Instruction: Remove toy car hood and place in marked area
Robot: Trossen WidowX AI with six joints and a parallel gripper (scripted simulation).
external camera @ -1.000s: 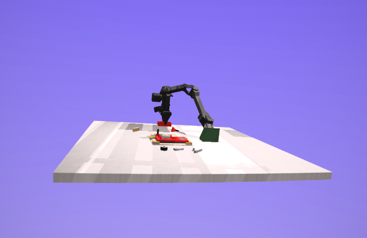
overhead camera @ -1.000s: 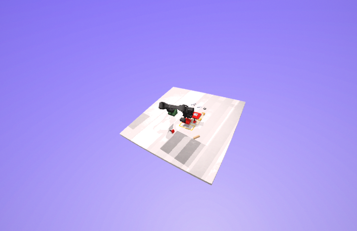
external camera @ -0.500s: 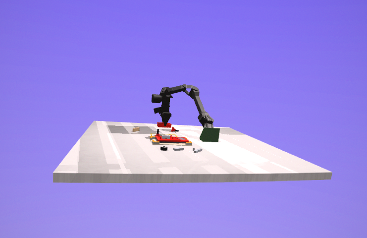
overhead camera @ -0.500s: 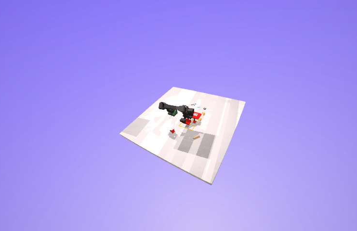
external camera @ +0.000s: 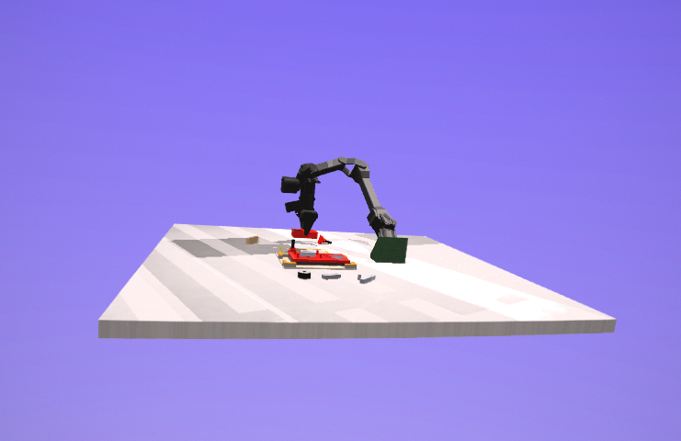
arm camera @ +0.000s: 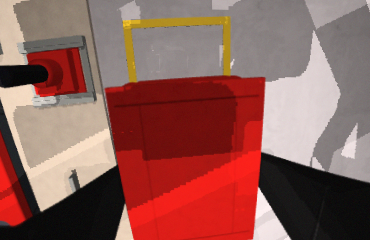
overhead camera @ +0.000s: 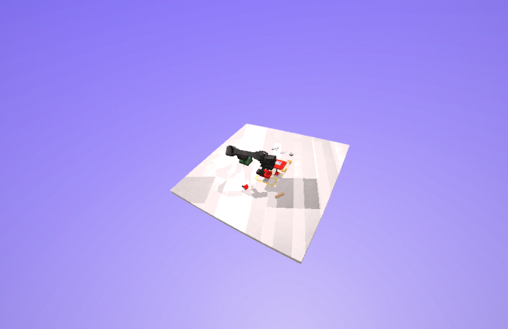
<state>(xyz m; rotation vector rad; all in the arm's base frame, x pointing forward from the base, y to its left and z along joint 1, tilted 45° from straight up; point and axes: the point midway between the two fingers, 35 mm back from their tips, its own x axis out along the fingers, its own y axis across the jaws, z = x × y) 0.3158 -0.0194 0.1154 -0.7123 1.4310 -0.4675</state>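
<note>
Clamped on the red hood, the jaws stand fairly wide because the panel fills the gap between them; the gripper points straight down, so the hood hangs flat and level, ready to be lowered rather than dropped. It is held above the worktop, off the toy car, which sits beside it on its pale base. In the wrist view the yellow outline of the marked area lies just beyond the hood's far edge, so the carry looks nearly lined up, though how high the hood hangs I cannot judge well from these angles. As for the hood itself: a flat, rectangular, bright red plate, smooth, with a faint line near its far edge and a dark shadow across that half.
</note>
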